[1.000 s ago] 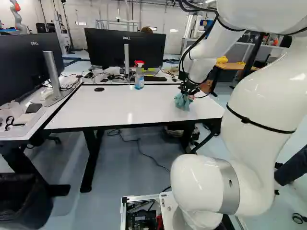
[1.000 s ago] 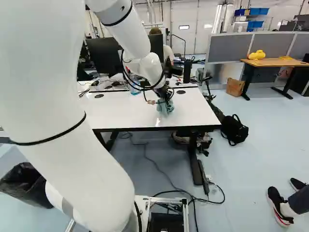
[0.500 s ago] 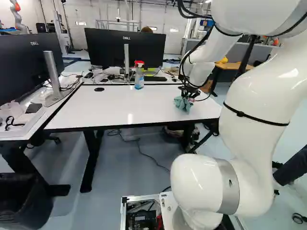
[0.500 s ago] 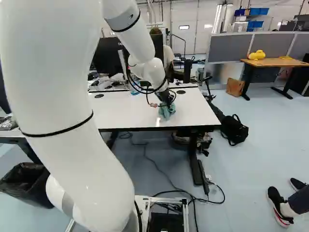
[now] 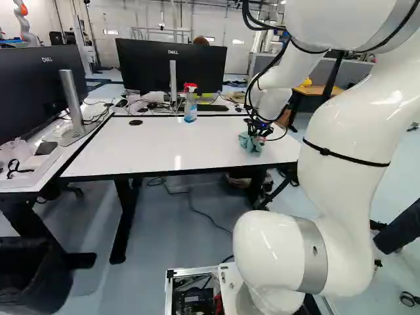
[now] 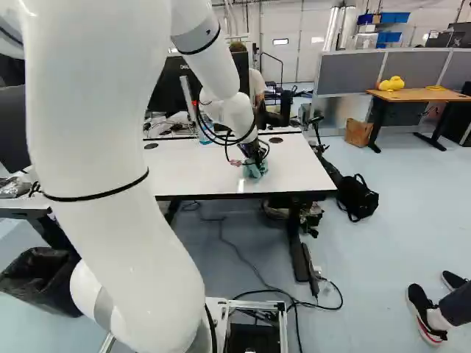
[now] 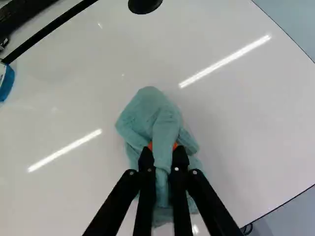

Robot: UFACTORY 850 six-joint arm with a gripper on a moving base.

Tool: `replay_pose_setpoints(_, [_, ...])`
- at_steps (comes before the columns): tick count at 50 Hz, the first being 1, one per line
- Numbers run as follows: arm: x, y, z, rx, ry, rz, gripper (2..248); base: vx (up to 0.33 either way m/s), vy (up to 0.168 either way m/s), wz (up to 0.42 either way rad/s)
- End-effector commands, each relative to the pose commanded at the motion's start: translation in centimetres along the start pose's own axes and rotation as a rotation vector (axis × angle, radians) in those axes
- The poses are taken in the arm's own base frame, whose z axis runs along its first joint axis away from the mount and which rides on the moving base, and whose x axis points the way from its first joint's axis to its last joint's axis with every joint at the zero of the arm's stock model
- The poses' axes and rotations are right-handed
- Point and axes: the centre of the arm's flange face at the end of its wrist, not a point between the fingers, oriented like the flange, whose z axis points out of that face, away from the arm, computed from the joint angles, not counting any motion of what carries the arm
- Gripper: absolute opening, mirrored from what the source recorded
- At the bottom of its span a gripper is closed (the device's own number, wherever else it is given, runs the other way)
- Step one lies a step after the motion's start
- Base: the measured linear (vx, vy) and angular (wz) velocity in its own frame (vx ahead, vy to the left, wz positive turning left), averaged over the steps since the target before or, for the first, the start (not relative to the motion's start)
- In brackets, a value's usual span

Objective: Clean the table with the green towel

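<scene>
The gripper (image 7: 163, 151) grasps the green towel (image 7: 146, 110) by a bunched fold, probably so loose cloth can wipe the tabletop (image 7: 74, 105).

Spray bottle (image 7: 7, 86) mostly cut off in wrist view.

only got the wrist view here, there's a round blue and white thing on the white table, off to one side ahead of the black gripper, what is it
Observer: The left base view shows an upright clear spray bottle with a red and white trigger head, on the white table.
Operator: ok whats behind it
Observer: A wide black monitor on a silver stand.
Operator: and the floor past the table end nearest the green cloth towel
Observer: The right base view shows a black fabric bag on the floor there.
</scene>
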Motion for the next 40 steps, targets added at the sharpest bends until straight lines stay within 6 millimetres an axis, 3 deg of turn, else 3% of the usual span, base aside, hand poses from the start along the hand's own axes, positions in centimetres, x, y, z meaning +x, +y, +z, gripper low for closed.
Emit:
replay_pose_setpoints(22, [-0.6, 0.1, -0.1, -0.001, -0.048, 0.001, 37, 0.000, 0.000, 0.000])
replay_pose_setpoints(40, [-3.0, 1.3, -1.7, -0.010, -0.055, 0.015, 37, 0.000, 0.000, 0.000])
